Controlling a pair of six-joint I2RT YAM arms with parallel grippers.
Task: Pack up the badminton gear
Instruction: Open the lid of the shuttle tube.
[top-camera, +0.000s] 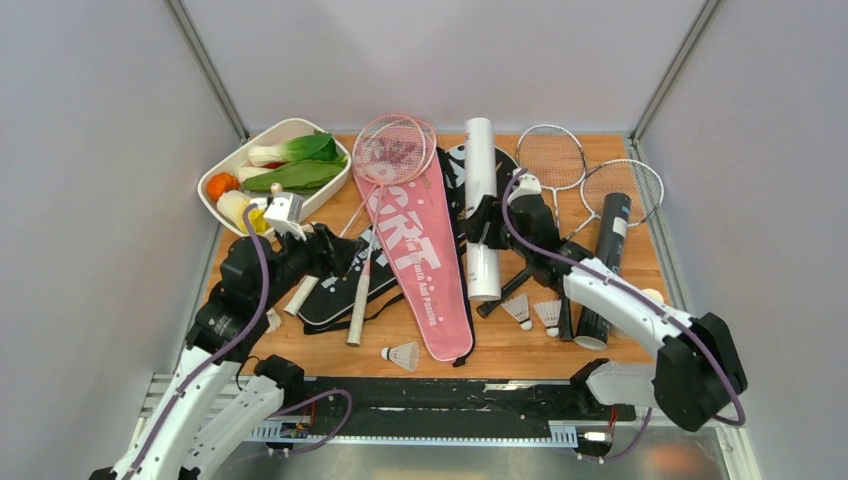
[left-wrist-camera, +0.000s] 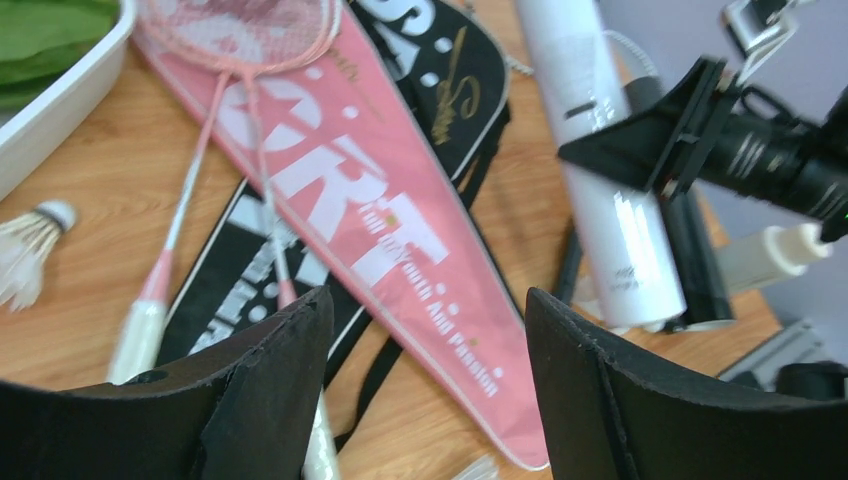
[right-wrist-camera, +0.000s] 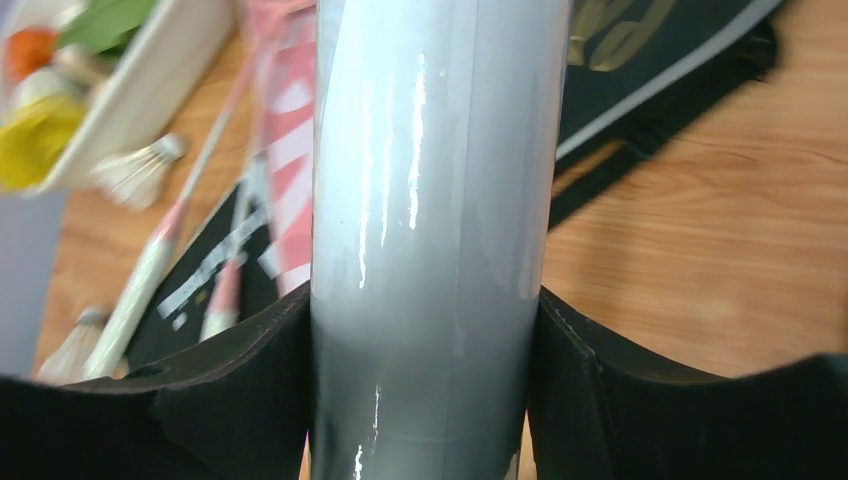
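Right wrist view: right claw (right-wrist-camera: 425, 340) clamped round white tube (right-wrist-camera: 430, 150). Tube held up over mid-tabletop (top-camera: 500, 350), just right of pink cover (top-camera: 420, 260). Left claw (left-wrist-camera: 428, 330) apart, empty, above that cover. Best: carry tube level and slow, clear of black cover (right-wrist-camera: 650, 50).

the pink cover (top-camera: 420, 255) lay flat in the middle, running from 12 o'clock to 6 o'clock. two pink rackets (top-camera: 393, 150) lay on it, heads at 12 o'clock, white handles toward 8 o'clock over a black cover (top-camera: 335, 295). the long shiny white tube (top-camera: 481, 190) pointed at 12 o'clock, squeezed on both sides by the right gripper (right-wrist-camera: 423, 330). two silver rackets (top-camera: 551, 157) lay at 1 o'clock. the black tube (top-camera: 605, 270) lay at 3 o'clock. one white shuttlecock (top-camera: 402, 354) lay at 6 o'clock, two more (top-camera: 518, 309) at 4 o'clock.
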